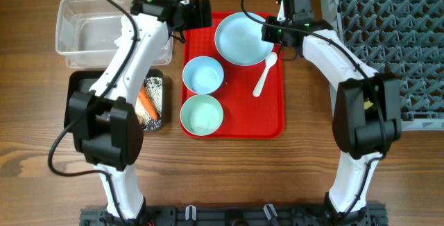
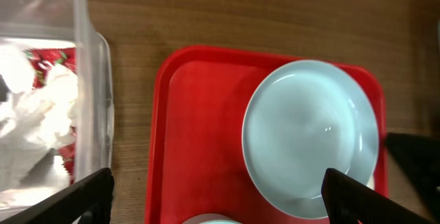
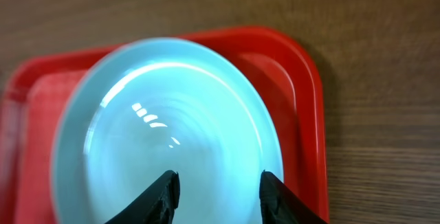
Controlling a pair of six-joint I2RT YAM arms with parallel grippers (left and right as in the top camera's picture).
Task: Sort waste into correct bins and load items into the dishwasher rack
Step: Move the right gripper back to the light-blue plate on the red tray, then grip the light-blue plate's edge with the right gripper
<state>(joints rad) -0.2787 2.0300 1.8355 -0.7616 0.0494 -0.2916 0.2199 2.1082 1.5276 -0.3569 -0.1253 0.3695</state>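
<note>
Where the right gripper (image 3: 218, 177) hangs over the right part of the light blue plate (image 3: 165, 121), you see its two fingers apart with only plate surface between them; you cannot tell whether they touch it. The plate's right rim runs close to the raised right lip of the red tray (image 3: 313, 114), leaving a narrow strip of tray floor, and bare wood lies beyond that lip toward the grey dishwasher rack (image 1: 395, 39) at the far right. Your left gripper (image 2: 218, 176) hovers with its jaws wide apart and empty over the tray's far left part, between the plate and the clear tub (image 2: 95, 100); a band of table separates tub wall from tray edge. The plate is round, shallow and glossy, with light glints near its middle. Inside the tub lie the crumpled white tissue (image 2: 48, 107) and the red wrapper (image 2: 49, 59). Nearer than the tub, the black tray (image 1: 82, 80) holds the orange carrot (image 1: 146, 105) and white grains (image 1: 155, 91). On the red tray the pale blue bowl (image 1: 202, 75) and mint bowl (image 1: 202, 114) stand just beside each other at the left, and the white spoon (image 1: 263, 77) lies to their right, its bowl end by the plate's near rim. The table (image 1: 277, 177) is brown wood grain.
</note>
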